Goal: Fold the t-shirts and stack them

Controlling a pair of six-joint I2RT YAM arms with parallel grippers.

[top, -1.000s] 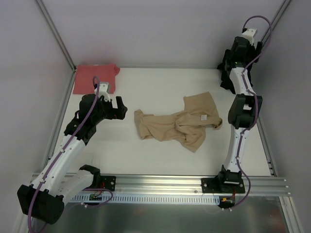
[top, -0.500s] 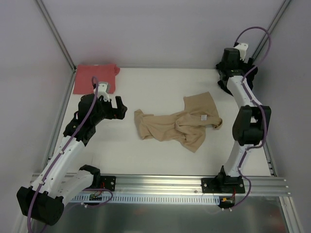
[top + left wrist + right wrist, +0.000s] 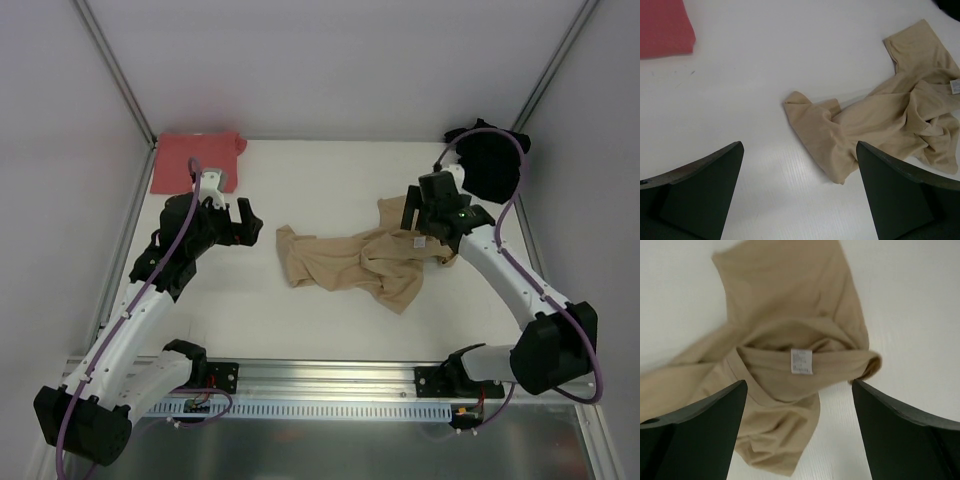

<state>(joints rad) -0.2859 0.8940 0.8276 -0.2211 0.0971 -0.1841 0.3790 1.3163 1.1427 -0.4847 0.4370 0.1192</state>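
The left gripper and the right gripper both gape empty, one beside and one above the single crumpled tan shirt. One red shirt lies far left, one black shirt far right.

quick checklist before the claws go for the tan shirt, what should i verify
1. The left claw is open and empty: ok.
2. The right claw is open and empty: ok.
3. The right claw is above the tan shirt, near its label: ok.
4. The tan shirt lies flat: not ok, it is crumpled.
5. The red shirt is apart from the tan shirt: ok, it is in the far left corner.
6. The black shirt is folded: cannot tell, it is a dark heap in the far right corner.
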